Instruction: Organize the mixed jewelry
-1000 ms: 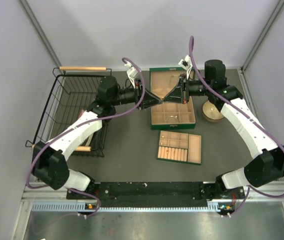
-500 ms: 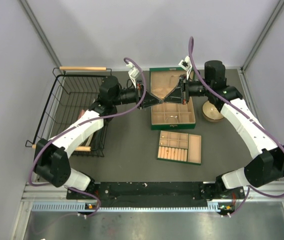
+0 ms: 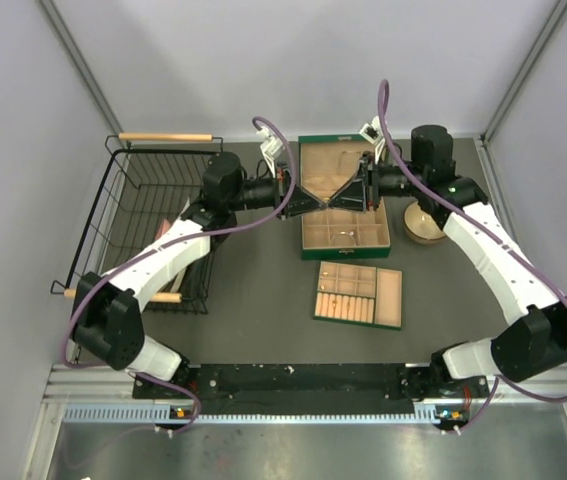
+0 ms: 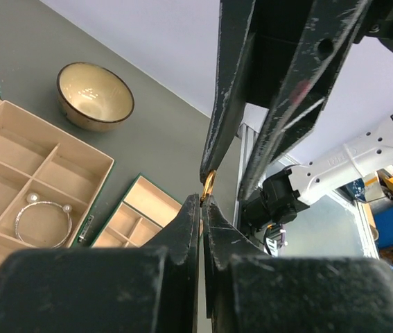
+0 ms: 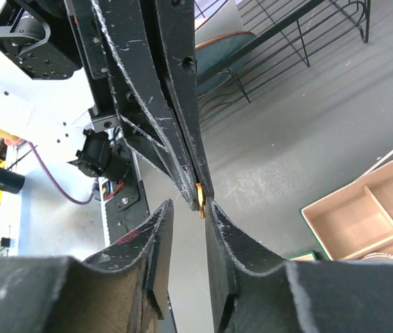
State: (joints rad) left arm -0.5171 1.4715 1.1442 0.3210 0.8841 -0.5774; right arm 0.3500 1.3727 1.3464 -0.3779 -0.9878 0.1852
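At 9 o'clock on the table stands the black wire basket with wooden handles [image 3: 148, 215], which has no part in this step. Toward the centre, the left gripper [image 4: 202, 203] has its two black fingers pressed together on a small gold-coloured ring [image 4: 208, 184], pinched at the very tips and raised in the air over the open green jewelry box with tan compartments [image 3: 318, 238]. Coming in from 3 o'clock, the right gripper [image 5: 188, 205] meets it tip to tip with its fingers spread. In the right wrist view the ring sits just above the gap between them, nearer one finger; whether it touches that finger cannot be told. This looks like a mid-air handover of one piece. If so, the next move calls for the right fingers to open further and draw back while the left keeps its hold, since so thin a ring could easily slip. At 6 o'clock of the box lies the tan compartment tray [image 3: 389, 300], a likely destination, and at 3 o'clock sits the round beige bowl with a dark rim [image 4: 95, 94].
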